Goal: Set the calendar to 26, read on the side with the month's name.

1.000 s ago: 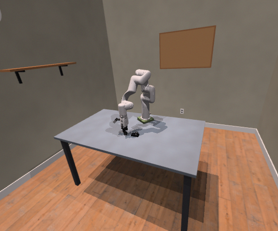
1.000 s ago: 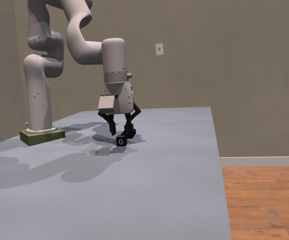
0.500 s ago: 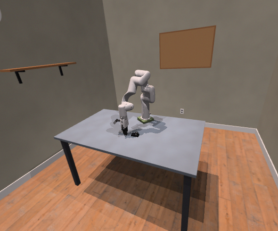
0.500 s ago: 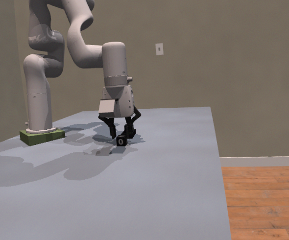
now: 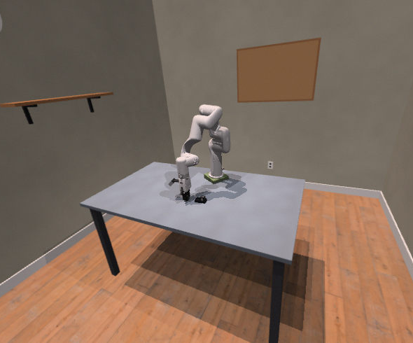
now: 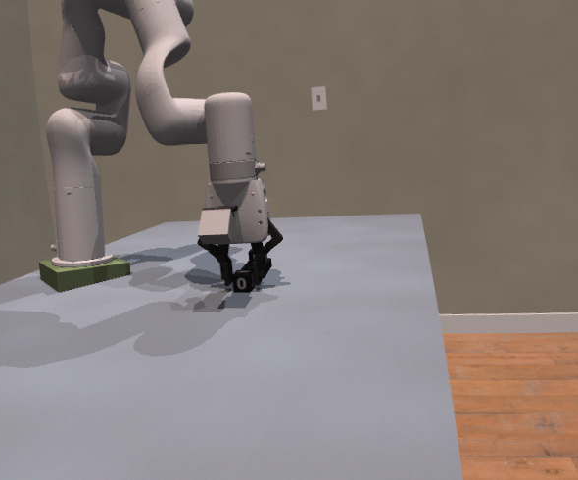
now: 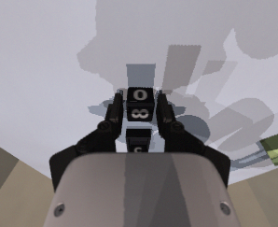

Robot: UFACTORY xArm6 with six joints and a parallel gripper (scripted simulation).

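A black number cube (image 6: 241, 284) (image 7: 139, 112) stands on the grey table (image 5: 236, 221) (image 6: 330, 371), with a 0 on one face and an 8 on another. My gripper (image 5: 185, 197) (image 6: 241, 280) (image 7: 140, 102) is low over the table and points straight down. It is open, with one finger on each side of this cube and a small gap at each. A second black block with a partly hidden white digit shows just below it in the wrist view. The dark tray (image 5: 199, 199) (image 6: 265, 265) lies just to the right of the gripper, partly hidden by the fingers.
The arm's white base stands on a green plate (image 5: 215, 177) (image 6: 84, 272) at the back of the table. The table's right edge (image 6: 437, 330) drops to the wooden floor.
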